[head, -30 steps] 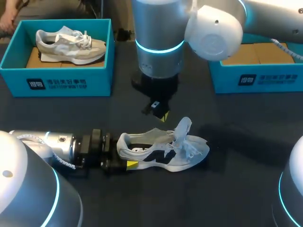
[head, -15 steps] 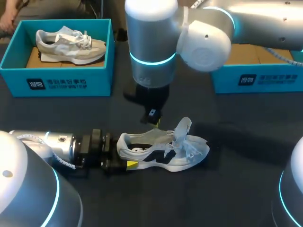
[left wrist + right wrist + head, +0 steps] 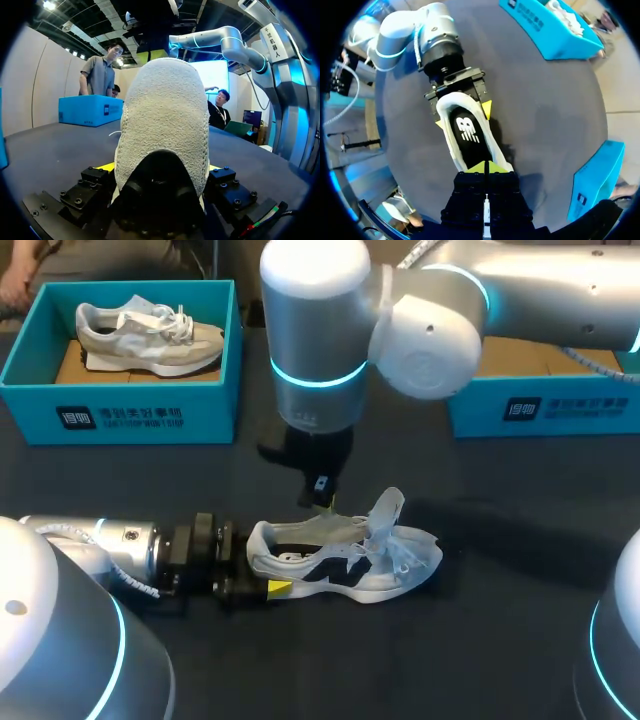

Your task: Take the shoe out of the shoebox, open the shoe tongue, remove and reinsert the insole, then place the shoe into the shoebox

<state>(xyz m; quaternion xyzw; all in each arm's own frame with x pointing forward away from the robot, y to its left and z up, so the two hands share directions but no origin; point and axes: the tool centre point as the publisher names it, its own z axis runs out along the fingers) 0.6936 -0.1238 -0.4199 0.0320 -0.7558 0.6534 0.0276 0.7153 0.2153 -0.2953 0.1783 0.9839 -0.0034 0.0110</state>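
Shoe [image 3: 345,555] stands on its sole on the counter [image 3: 500,640], its heel clamped between the fingers of my left end effector [image 3: 265,565]. My right end effector [image 3: 485,167] hangs over the opening, tips pinched together and empty. The knit upper looks soft and light. The insole [image 3: 467,132] looks thin and floppy, so I judge its heel edge the best hold.
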